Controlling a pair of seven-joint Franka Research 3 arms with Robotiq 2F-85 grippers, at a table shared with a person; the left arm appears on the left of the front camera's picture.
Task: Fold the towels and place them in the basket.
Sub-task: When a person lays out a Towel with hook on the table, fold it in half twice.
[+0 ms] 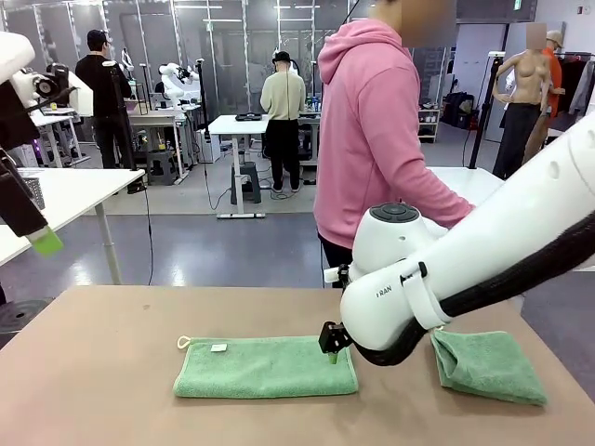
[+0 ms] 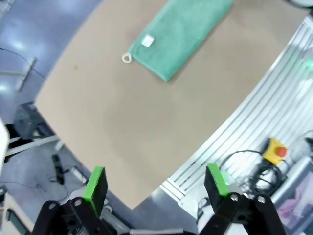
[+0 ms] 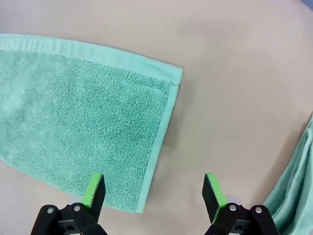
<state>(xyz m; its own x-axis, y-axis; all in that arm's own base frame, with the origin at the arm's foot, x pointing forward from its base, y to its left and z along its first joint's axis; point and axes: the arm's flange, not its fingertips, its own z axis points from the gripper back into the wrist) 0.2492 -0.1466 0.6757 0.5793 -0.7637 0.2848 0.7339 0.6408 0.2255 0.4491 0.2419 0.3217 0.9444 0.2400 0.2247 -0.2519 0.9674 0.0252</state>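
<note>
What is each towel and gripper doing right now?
Long green terry-cloth towel with white label: lying flat on the table.
Second green terry-cloth towel: folded, resting at table's right.
Left black, green-padded gripper: open, empty, high above table.
Right black, green-padded gripper: open, empty, low over long towel's end.

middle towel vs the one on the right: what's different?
The middle towel lies as a long flat strip; the right towel is a shorter, bulkier bundle. The middle towel shows its white label and cord loop; the right towel shows no label. Both are green terry on the table.
</note>
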